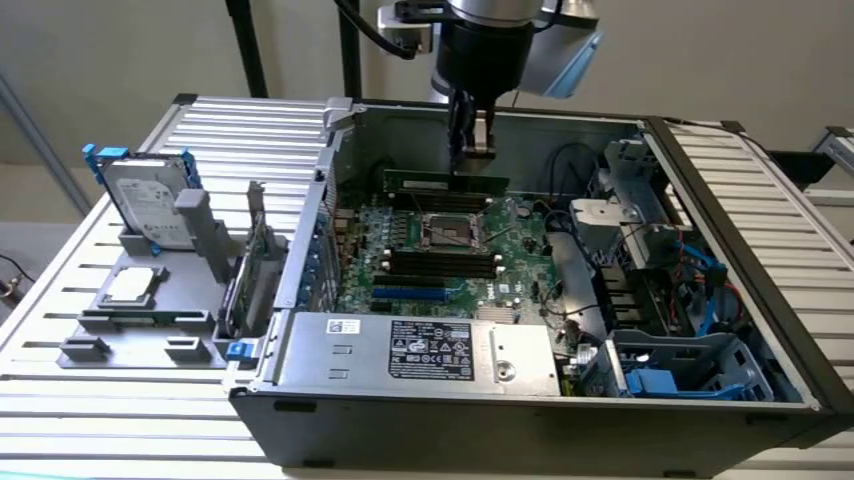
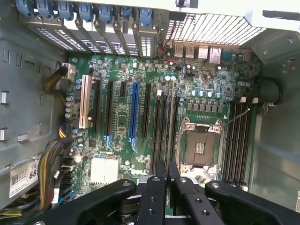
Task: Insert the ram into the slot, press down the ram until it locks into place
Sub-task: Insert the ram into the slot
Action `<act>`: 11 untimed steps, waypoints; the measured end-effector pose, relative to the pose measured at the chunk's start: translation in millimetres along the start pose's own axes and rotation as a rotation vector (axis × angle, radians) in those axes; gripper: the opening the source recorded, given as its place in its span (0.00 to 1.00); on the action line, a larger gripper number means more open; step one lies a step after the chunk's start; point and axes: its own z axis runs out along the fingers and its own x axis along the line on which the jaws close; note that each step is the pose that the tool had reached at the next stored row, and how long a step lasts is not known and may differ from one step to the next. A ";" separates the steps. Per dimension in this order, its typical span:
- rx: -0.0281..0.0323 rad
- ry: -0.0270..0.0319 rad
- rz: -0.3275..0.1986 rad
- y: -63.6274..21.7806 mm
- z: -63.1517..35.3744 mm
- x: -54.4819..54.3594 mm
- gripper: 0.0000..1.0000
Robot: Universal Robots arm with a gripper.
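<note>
Fingers were clamped midway along the ram — looked light, stiff, probably fragile — so edges only, no twisting.

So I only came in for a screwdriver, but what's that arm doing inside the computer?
The robot arm's gripper is shut on the ram. It holds the stick upright on its edge inside the open computer case, over the black slots beside the processor socket. Whether the ram is in a slot yet cannot be told.
</note>
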 end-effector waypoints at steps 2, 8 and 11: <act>0.0000 0.0001 -0.005 -3.0 3.6 -0.1 0.13; -0.0002 0.0005 -0.016 -10.4 14.1 0.1 0.13; -0.0003 0.0005 -0.017 -11.1 19.7 0.2 0.13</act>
